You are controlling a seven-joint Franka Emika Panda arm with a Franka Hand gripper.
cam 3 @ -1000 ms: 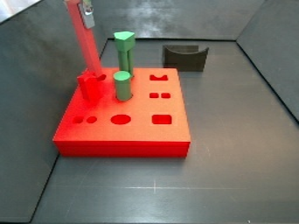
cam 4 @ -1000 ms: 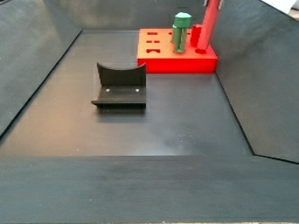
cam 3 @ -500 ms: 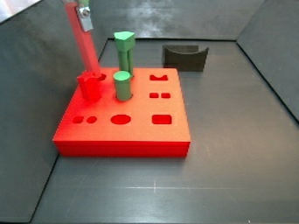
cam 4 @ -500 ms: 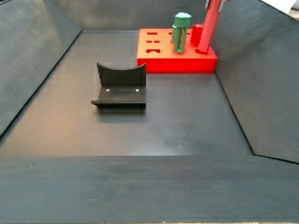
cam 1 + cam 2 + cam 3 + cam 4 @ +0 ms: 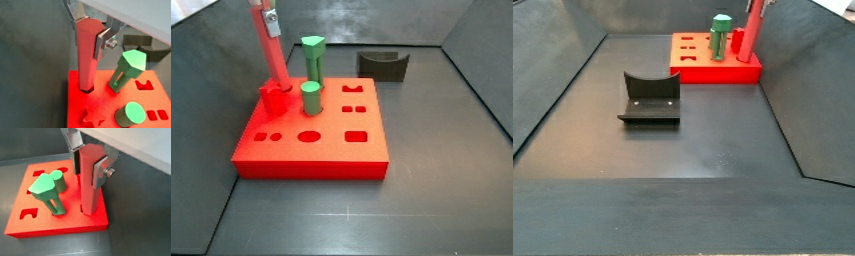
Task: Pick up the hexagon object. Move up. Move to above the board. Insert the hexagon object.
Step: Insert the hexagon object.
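Gripper (image 5: 90, 30) is clamped on the top of the hexagon object (image 5: 87, 60), flat silver finger plates (image 5: 101, 170) pressed against opposite faces of the rod in both wrist views; a screw head shows on the near plate. Hexagon object is a long, thin, matte red prism with flat facets, standing near-upright with a slight lean in a side view (image 5: 271, 55). Its lower end sits at a small hole in the board (image 5: 77, 107) top, close to one edge; can't tell how deep it has gone in. Board is a thick flat square block, same matte red, sharp edges, with small cut-outs in its top: round, square and slotted ones in a side view (image 5: 311, 135), a star shape in a wrist view. Tall green peg (image 5: 128, 67), smooth plastic look with a hexagonal head, stands in the board just beside the rod. Short green peg (image 5: 310, 98), round cylinder, stands in the board in front of the tall one in that view. Short red stub (image 5: 275, 99) rises from the board at the rod's base. Fixture (image 5: 649, 98), dark matte L-bracket on a base plate with a curved notch in its upright, sits on the dark grey floor well apart from the board.
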